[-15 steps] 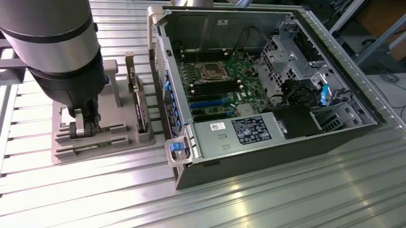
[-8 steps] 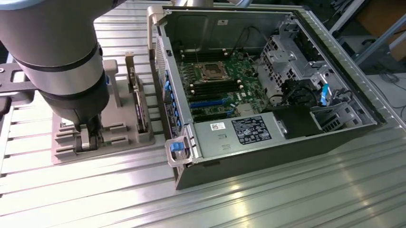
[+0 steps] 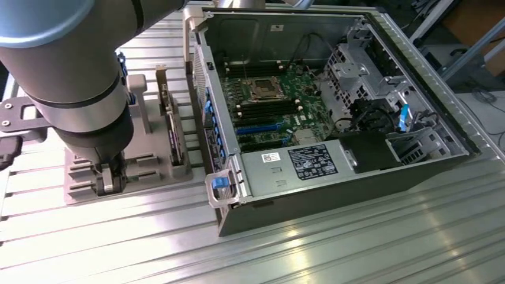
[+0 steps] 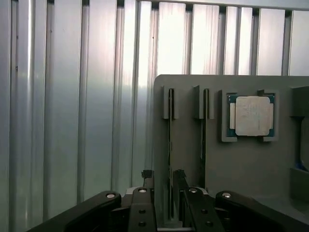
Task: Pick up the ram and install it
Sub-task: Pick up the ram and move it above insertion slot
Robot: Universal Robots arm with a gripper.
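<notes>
The gripper (image 4: 163,175) is straddling the ram (image 4: 170,130) with its black fingers (image 4: 146,175) spread, one on each side; the thin dark stick is standing on edge in a slotted matte grey holder (image 4: 241,169), near a square silver processor (image 4: 251,116)

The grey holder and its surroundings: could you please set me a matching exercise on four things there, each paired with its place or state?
Things:
1. ram
2. processor chip
3. gripper
4. computer case

Places or states:
A. lies flat in a square recess of the grey holder
B. lies on its side with the motherboard showing
C. stands on edge in a narrow slot of the grey holder
D. open, with its fingers on either side of the stick

Pairs: 1-C, 2-A, 3-D, 4-B
</notes>
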